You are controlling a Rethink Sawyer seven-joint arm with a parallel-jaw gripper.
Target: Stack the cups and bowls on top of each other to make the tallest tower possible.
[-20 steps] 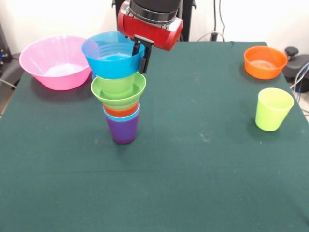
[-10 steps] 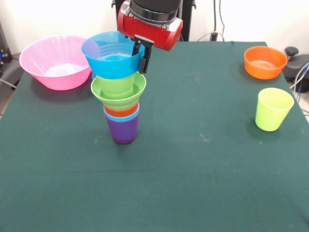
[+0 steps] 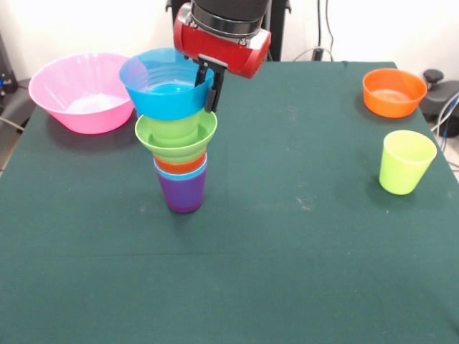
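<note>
Since the earlier pictures the blue bowl [image 3: 166,87] has hardly moved, and neither has the gripper [image 3: 207,84] holding it. Nothing else on the table has changed place.

The gripper comes down from the red and black arm [image 3: 222,32] and is closed on the blue bowl's right-hand rim: one dark finger [image 3: 212,89] shows on the outside of the wall, with the other side of the grip inside the bowl. The bowl hangs level, directly over the tower [image 3: 179,161], its base just above or barely touching the green cup that stands in the green bowl [image 3: 176,137]; which of the two cannot be told.

The tower stands left of centre on the dark green table [image 3: 287,251]. Its base is the purple cup [image 3: 183,193], with a light blue rim and an orange rim showing above it, and the green bowl, with the green cup in it, on top of those.

The big pink bowl [image 3: 80,91] sits at the far left of the table, well apart from the tower. The orange bowl [image 3: 393,92] lies at the far right, and the yellow-green cup [image 3: 406,161] stands upright just in front of it.
</note>
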